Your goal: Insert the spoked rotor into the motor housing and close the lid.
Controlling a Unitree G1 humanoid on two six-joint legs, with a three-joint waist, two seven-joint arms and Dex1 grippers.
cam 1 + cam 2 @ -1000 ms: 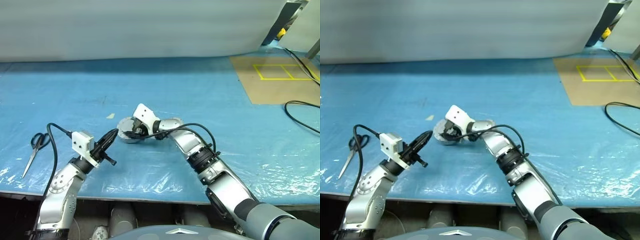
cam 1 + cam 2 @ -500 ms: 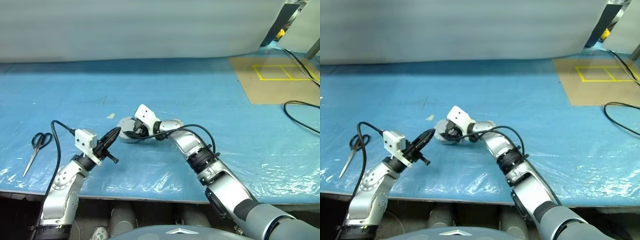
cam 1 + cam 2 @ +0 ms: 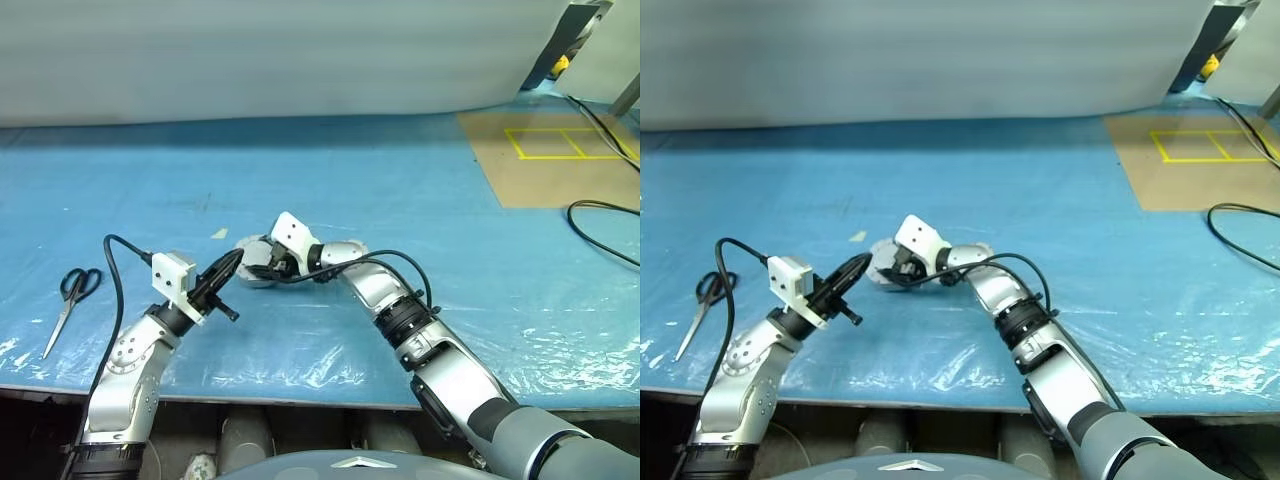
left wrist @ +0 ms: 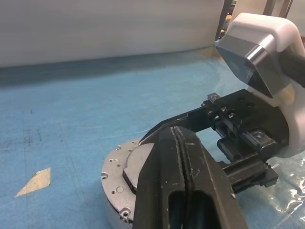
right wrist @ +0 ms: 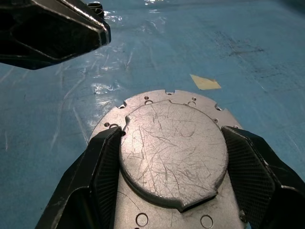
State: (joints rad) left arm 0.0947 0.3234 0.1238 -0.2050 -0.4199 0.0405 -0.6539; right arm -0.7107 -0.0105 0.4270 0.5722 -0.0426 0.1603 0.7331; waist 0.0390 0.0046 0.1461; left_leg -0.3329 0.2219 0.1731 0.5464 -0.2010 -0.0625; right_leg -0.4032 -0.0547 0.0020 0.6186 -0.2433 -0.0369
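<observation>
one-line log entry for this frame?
right gripper: astride housing | lid: on housing | left gripper: shut, empty, beside housing | scissors: far left

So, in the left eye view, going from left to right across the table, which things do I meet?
scissors → left gripper, fingers shut → motor housing → right gripper, fingers around the housing → brown board with yellow lines → black cable

- Blue plastic sheet (image 3: 400,190) covers the whole tabletop, wrinkled toward 6 o'clock.
- Scissors (image 3: 68,302) lie at 9 o'clock.
- Brown board (image 3: 550,160) with yellow tape lines sits at 2 o'clock.
- Black cable (image 3: 605,225) loops at 3 o'clock.
- Small tan scrap (image 3: 220,232) lies near the centre.
</observation>
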